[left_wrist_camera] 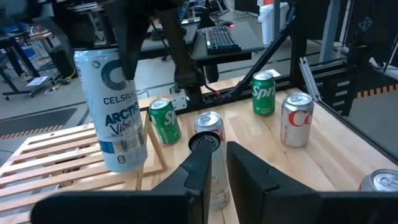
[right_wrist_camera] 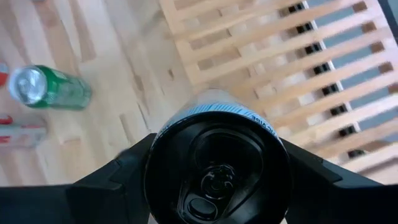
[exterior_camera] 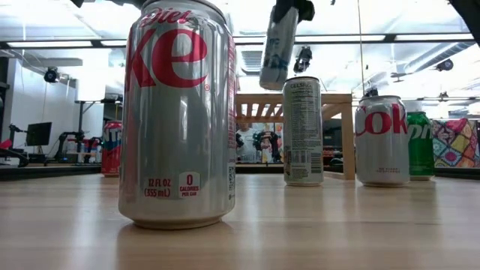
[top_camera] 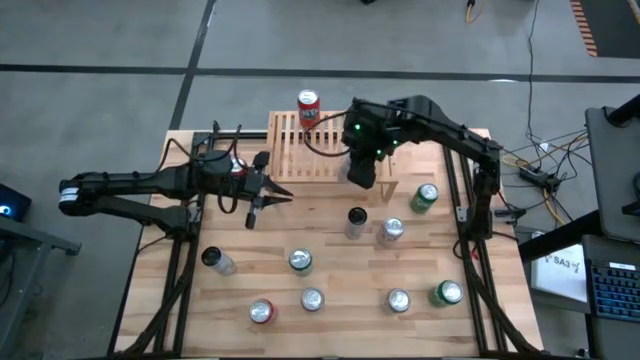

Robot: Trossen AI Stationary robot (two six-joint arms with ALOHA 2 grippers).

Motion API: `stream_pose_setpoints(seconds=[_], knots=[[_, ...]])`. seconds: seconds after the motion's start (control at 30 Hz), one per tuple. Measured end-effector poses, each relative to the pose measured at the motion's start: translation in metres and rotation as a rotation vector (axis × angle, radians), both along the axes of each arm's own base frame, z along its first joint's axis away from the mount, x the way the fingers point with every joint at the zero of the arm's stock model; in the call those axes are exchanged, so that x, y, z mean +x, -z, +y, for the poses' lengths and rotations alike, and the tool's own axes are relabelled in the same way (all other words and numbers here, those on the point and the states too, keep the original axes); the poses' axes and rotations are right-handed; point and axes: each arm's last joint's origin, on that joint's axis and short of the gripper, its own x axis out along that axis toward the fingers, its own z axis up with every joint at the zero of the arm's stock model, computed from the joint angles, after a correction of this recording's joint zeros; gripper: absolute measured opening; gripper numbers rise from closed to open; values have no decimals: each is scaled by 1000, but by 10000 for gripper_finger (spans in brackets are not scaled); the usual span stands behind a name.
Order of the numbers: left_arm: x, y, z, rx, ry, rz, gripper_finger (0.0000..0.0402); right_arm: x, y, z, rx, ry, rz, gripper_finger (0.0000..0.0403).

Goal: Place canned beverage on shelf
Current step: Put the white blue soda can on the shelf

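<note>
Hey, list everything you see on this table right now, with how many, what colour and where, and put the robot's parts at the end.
table: one, light wood, under everything
shelf: one, light-wood slats, at the table's far edge
red can: one, red, upright on the shelf's far side
Celsius can: one, white and blue, held over the shelf's right end
loose cans: ten, mostly green or silver, plus two red and two dark-topped, scattered on the table on the near side of the shelf
left end effector: one, dark, shut and empty, over the table left of the shelf
right end effector: one, dark, closed on the Celsius can
</note>
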Motion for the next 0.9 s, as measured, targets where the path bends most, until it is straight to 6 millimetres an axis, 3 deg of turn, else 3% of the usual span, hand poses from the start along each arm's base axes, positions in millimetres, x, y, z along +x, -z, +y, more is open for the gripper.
stream_pose_setpoints(seconds=[0.3,0.43,0.7,0.9], knots=[[9,0,1,-33,-6,-42,38,-1,-1,-3,-36,-50,3,244],[23,6,3,-28,-8,-45,64,2,-2,7,-55,-81,-7,244],[52,24,11,44,-147,-56,188,10,-4,40,-50,-174,-45,244],[72,39,14,54,-150,-77,283,14,-6,57,-80,-202,-71,244]])
